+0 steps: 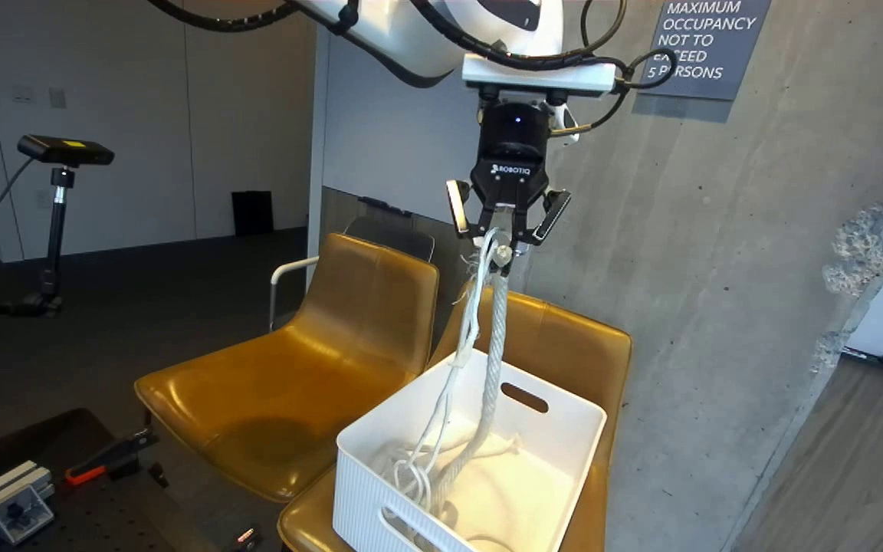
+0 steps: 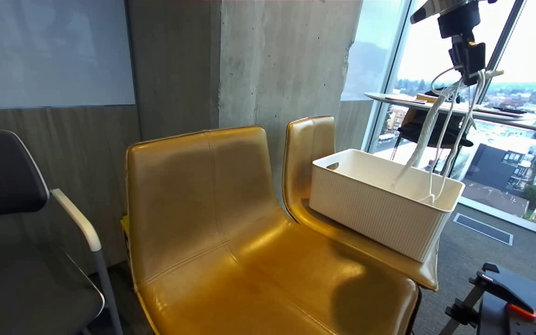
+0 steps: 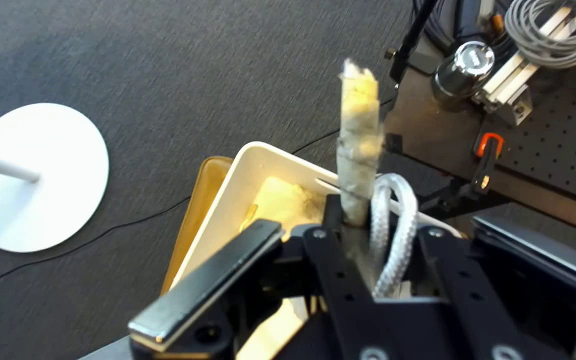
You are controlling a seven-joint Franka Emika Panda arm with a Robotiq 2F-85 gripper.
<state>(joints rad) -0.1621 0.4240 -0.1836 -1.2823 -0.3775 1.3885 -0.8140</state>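
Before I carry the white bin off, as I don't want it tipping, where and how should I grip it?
Likely the back handle slot toward the backrest and the front handle slot opposite, coming from both ends: they sit high, facing each other, and the white bin stands open side up. Mind the rope hanging in from the claw.

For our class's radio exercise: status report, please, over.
Gripper shut on rope and thin cords. Both hang into white bin. Possible snag: its rim.

Black two-finger pincer (image 1: 501,255), marked ROBOTIQ in white. Above it: black cylindrical coupling (image 1: 514,138) with blue light (image 1: 517,119), white rectangular plate (image 1: 518,78), rounded white arm (image 1: 403,34), black cables (image 1: 533,63).
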